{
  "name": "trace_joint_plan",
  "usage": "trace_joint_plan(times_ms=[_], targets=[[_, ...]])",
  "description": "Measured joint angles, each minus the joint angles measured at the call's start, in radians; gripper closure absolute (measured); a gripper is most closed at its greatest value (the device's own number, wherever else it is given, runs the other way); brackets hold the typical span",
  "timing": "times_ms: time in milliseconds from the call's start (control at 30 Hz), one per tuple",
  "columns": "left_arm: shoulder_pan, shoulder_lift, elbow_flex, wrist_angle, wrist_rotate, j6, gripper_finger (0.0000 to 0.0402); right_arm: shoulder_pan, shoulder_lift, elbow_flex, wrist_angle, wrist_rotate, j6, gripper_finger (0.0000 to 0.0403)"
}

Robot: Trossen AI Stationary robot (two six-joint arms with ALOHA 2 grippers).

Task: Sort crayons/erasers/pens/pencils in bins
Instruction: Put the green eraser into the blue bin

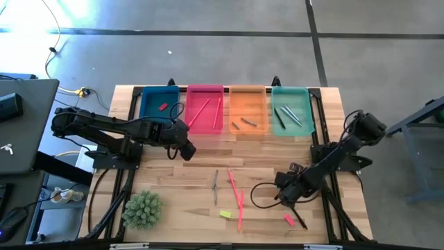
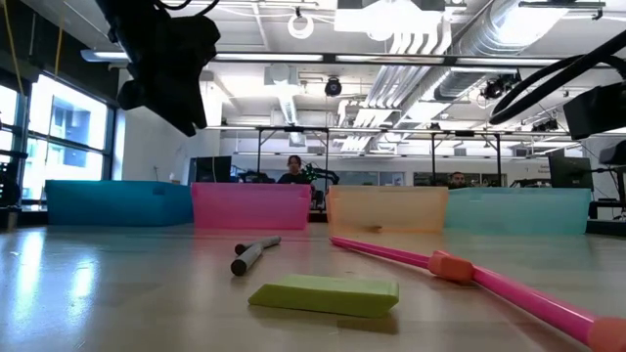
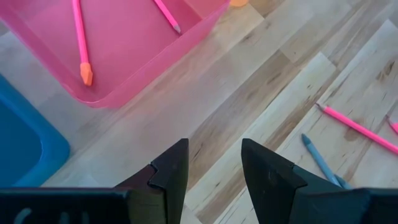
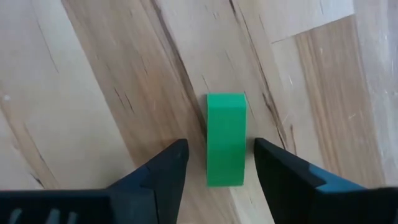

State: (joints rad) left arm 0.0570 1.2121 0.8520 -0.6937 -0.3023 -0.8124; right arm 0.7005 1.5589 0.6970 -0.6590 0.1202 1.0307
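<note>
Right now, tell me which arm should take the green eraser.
Right. The right gripper is already open with the green eraser between its fingers, on the table. The left gripper is open and empty, beside the pink bin.

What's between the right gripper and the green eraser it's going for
Nothing visible. The right gripper is open, its fingers on either side of the green eraser, which lies flat on the bare wooden table with nothing beside it.

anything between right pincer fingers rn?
Yes: a small green rectangular eraser block lies on the wooden table between the open right pincer fingers, per right wrist view.
</note>
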Motion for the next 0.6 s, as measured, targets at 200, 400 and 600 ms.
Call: trace_joint_plan(times_ms=[200, 400, 600], targets=[[0.000, 0.000, 0.000, 0.003, 0.000, 0.001, 0.0264, 0.000, 0.008, 0.013, -0.014, -0.004, 0.020, 0.0263], [0.000, 0.000, 0.000, 0.002, 0.001, 0.000, 0.0264, 0.000, 0.008, 0.013, -0.014, -0.012, 0.046, 0.0319], [0.000, 0.000, 0.000, 0.003, 0.064, -0.009, 0.0264, 0.000, 0.008, 0.013, -0.011, -0.012, 0.045, 0.0342]])
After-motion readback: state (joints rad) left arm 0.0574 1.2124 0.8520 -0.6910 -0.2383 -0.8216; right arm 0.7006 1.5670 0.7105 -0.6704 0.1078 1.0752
